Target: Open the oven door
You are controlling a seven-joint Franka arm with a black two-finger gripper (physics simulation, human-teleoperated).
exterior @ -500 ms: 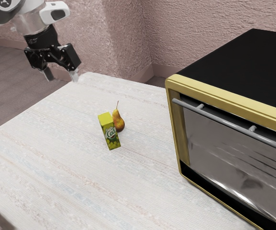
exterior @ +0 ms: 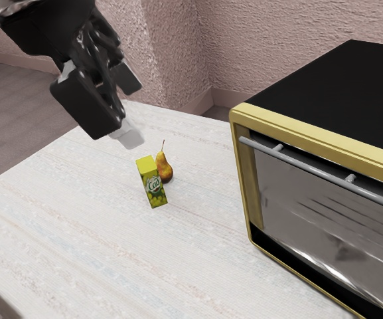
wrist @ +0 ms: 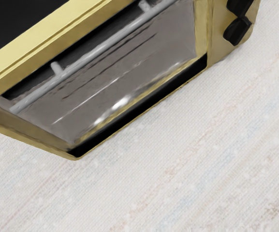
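Jaws spread, with a gap between the two fingertips and nothing pinched; exterior view. Compared with half a second earlier, I have brought the gripper [exterior: 129, 107] from the far corner of the table [exterior: 72, 206] toward the camera and toward the exterior view's right, turning it on the way. It now hangs raised, its lower fingertip appearing just above the juice box [exterior: 153, 183] and the pear [exterior: 166, 172]; how much height separates them I cannot tell. Box and pear stand where they stood, close beside each other. The oven [exterior: 344, 86] has likewise not shifted, and its glass door [exterior: 291, 206] remains closed. The handle [exterior: 317, 171], a grey bar on two posts, runs along the door's upper part, well apart from the jaws. I judge this to be the approach: the reach has begun, the opening has not.

Wrist view. The hand faces the oven front, with the whole lower edge of the door, the slanting bar and two dark knobs [wrist: 237, 31] beside the door. From this bearing, I judge that the next move should carry the jaws forward to the bar and turn them so that one finger passes behind it, between bar and door. Too low a path might catch the box or pear; a poorly matched angle could leave the fingers knocking against the bar or slipping off it when I pull.
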